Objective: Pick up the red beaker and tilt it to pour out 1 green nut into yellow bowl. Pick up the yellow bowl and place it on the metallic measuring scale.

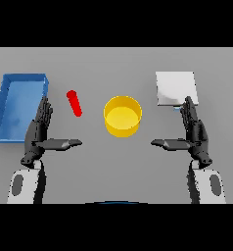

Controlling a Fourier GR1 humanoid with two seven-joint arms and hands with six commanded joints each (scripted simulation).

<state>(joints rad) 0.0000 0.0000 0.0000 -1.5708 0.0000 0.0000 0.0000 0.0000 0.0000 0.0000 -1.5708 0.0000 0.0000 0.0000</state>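
The red beaker (74, 103) stands on the grey table (116, 63), left of the yellow bowl (122, 115) and apart from it. The metallic scale (175, 88) sits far right of the bowl. A blue tray (6, 105) lies at the far left. The left hand (40, 132) and right hand (193, 132) hover near, fingers straight, thumbs pointing inward, holding nothing

A slim red beaker (74, 103) stands left of the round yellow bowl (122, 115); a flat square metallic measuring scale (175, 88) sits right.
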